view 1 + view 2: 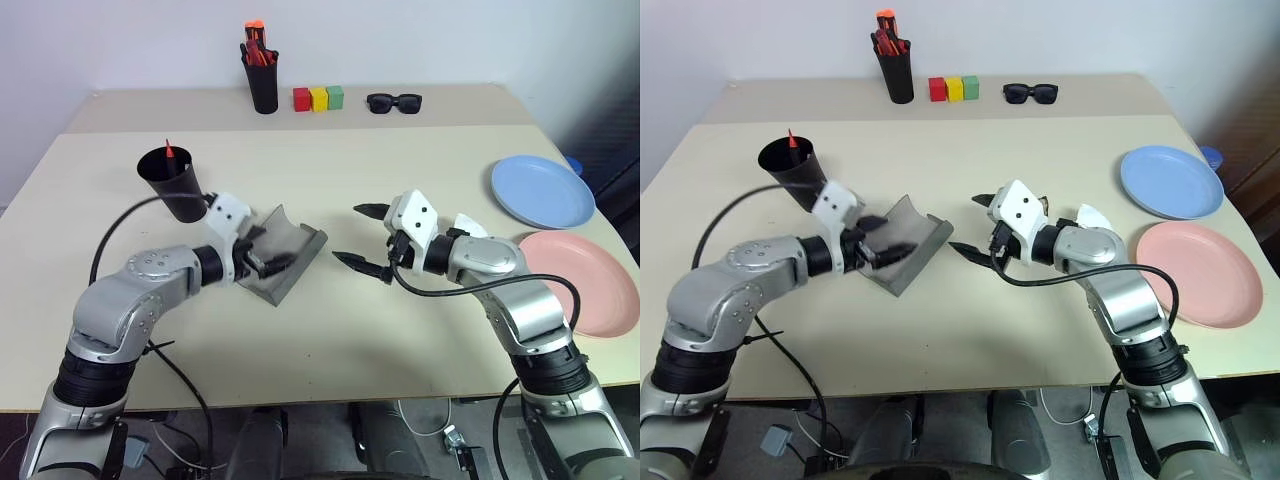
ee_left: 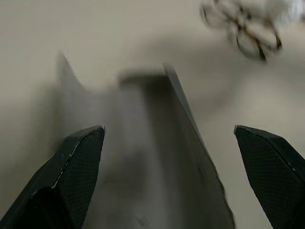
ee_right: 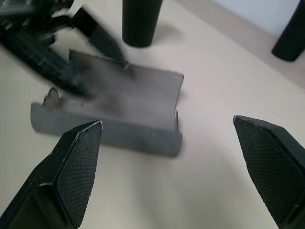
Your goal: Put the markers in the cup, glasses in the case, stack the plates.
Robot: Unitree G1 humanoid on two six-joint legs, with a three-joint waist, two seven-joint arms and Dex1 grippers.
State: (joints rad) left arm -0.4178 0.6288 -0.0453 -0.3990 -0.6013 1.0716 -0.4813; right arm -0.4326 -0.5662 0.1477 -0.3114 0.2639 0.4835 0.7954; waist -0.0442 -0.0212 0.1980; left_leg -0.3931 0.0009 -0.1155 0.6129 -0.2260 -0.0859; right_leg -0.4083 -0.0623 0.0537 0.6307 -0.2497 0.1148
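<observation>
The black cup (image 1: 172, 187) stands at the left with a red marker (image 1: 169, 151) poking out of its top. Just right of it lies the grey case (image 1: 290, 256), lid open. My left gripper (image 1: 266, 252) hovers over the case's inside, jaws wide open with nothing between them (image 2: 169, 157). My right gripper (image 1: 362, 238) is open and empty, a short way right of the case and facing it (image 3: 121, 112). The glasses can just be made out; the left fingers cover part of the case. The blue plate (image 1: 541, 191) and the pink plate (image 1: 592, 283) lie side by side at the right.
Along the far edge stand a black pen holder (image 1: 263, 82) with red-orange pens, three coloured blocks (image 1: 318, 98) and dark sunglasses (image 1: 394, 102). Bare table stretches in front of both grippers and between the case and the plates.
</observation>
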